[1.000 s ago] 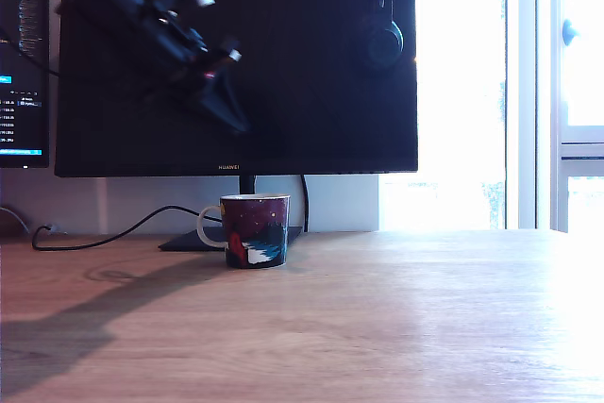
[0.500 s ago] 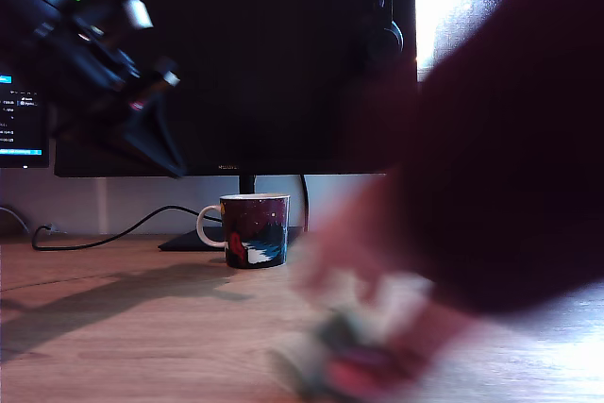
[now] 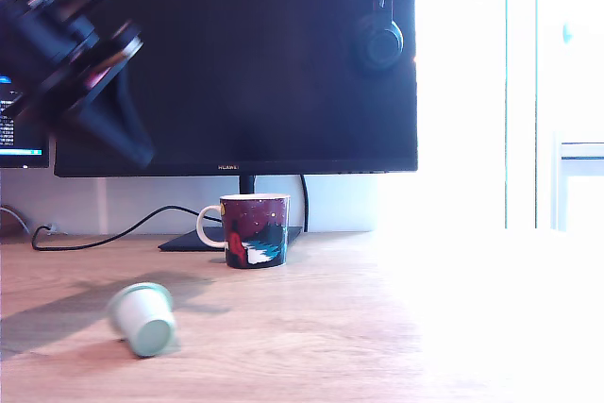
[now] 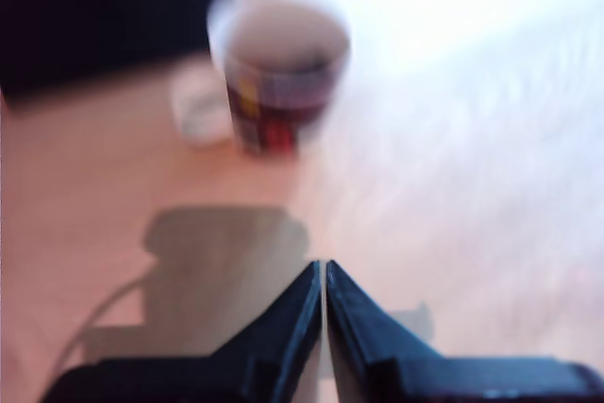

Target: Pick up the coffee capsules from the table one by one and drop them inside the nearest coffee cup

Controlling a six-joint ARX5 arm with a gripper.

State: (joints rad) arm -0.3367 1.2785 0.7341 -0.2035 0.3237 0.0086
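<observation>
A pale mint green coffee capsule (image 3: 143, 319) lies tipped on its side on the wooden table (image 3: 311, 327), toward the exterior view's left front. The dark maroon coffee cup (image 3: 254, 230) stands upright further back under the monitor, its white handle pointing to the exterior view's left; the blurred wrist view shows the cup (image 4: 279, 73) too. My gripper (image 3: 127, 143) hangs high at the exterior view's upper left, well above the capsule. In the wrist view the gripper (image 4: 324, 273) has its fingertips (image 4: 304, 304) pressed together with nothing between them. No dark grey capsule is in view.
A large black monitor (image 3: 236, 63) with headphones (image 3: 379, 40) hung on it stands behind the cup. A black cable (image 3: 113, 233) trails along the table's back at the exterior view's left. Bright window glare (image 3: 510, 139) washes out the exterior view's right.
A person's sleeve and hand swept in from the exterior view's right, left a mint capsule on the table and withdrew. My gripper has moved down and to the exterior view's left.
</observation>
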